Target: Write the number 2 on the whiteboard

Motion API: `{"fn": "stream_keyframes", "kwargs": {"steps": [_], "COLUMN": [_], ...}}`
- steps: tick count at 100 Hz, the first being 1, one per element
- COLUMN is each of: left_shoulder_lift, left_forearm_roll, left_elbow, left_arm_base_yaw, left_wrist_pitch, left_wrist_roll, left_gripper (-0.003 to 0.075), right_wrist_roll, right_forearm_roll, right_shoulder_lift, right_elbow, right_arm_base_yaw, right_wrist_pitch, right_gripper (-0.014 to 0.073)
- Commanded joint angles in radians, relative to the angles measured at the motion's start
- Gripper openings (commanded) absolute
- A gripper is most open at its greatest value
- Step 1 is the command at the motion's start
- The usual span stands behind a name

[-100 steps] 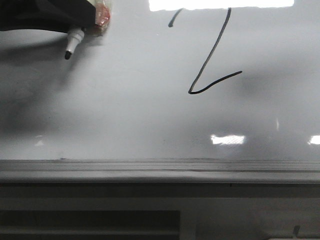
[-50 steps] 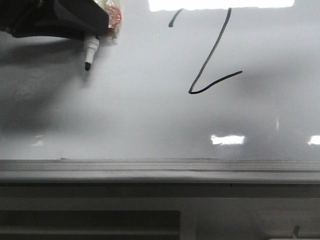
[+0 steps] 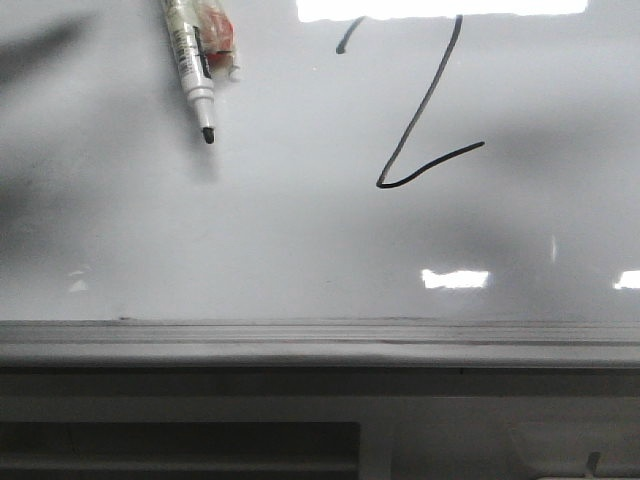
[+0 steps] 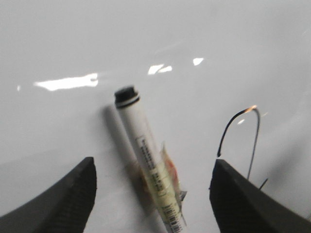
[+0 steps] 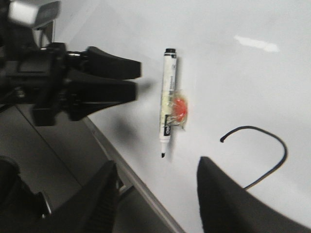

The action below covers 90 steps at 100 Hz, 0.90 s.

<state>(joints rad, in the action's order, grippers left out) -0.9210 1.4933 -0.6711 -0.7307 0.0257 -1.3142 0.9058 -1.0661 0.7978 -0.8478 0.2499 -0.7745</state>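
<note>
Number 2 (image 3: 425, 110) sits drawn in thin black line on the whiteboard (image 3: 300, 250), toward its upper right from my front camera, its top lost in glare. Left of it I see the marker (image 3: 192, 60) lying flat on the board, tip uncapped, a red tag (image 3: 218, 35) taped to its barrel. My left gripper (image 4: 153, 194) is spread wide, drawn back clear of the pen. My right gripper (image 5: 155, 194) is also apart, holding nothing.

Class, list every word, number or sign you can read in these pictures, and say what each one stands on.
"2": hand-drawn in black on the whiteboard; the number 2 has its top lost in glare.
Printed label on the marker pen: too blurred to read.
No other text shows.
</note>
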Motion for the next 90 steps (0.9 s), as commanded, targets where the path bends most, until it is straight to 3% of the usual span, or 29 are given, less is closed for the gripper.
{"fn": "stream_keyframes", "kwargs": {"steps": [1, 11, 20, 24, 44, 67, 90], "left_shoulder_lift": [0.096, 0.194, 0.276, 0.313, 0.495, 0.737, 0.882], "left_forearm_roll": [-0.075, -0.121, -0.151, -0.162, -0.168, -0.161, -0.150], "left_elbow": [-0.014, 0.011, 0.050, 0.070, 0.200, 0.341, 0.396], "left_arm_base_yaw": [0.001, 0.001, 0.001, 0.001, 0.001, 0.001, 0.001], "left_wrist_pitch": [0.000, -0.005, -0.026, -0.043, -0.136, -0.136, -0.129], "left_wrist_roll": [0.003, 0.003, 0.003, 0.003, 0.003, 0.000, 0.002], "left_gripper": [0.0415, 0.0295, 0.0099, -0.0024, -0.0020, -0.0020, -0.0020], "right_wrist_roll": [-0.029, -0.031, -0.031, -0.027, 0.031, 0.031, 0.031], "right_forearm_roll": [-0.025, -0.006, 0.003, 0.008, 0.020, 0.020, 0.020], "right_shoulder_lift": [-0.034, -0.087, -0.163, -0.208, -0.465, -0.733, -0.819], "right_elbow": [-0.025, -0.006, 0.047, 0.082, 0.303, 0.525, 0.634], "right_arm_base_yaw": [-0.029, -0.042, -0.042, -0.042, -0.042, -0.042, -0.042], "right_wrist_pitch": [0.073, 0.146, 0.233, 0.269, 0.361, 0.378, 0.386], "right_gripper": [0.0197, -0.0070, -0.0046, -0.0046, -0.0047, -0.0047, -0.0047]}}
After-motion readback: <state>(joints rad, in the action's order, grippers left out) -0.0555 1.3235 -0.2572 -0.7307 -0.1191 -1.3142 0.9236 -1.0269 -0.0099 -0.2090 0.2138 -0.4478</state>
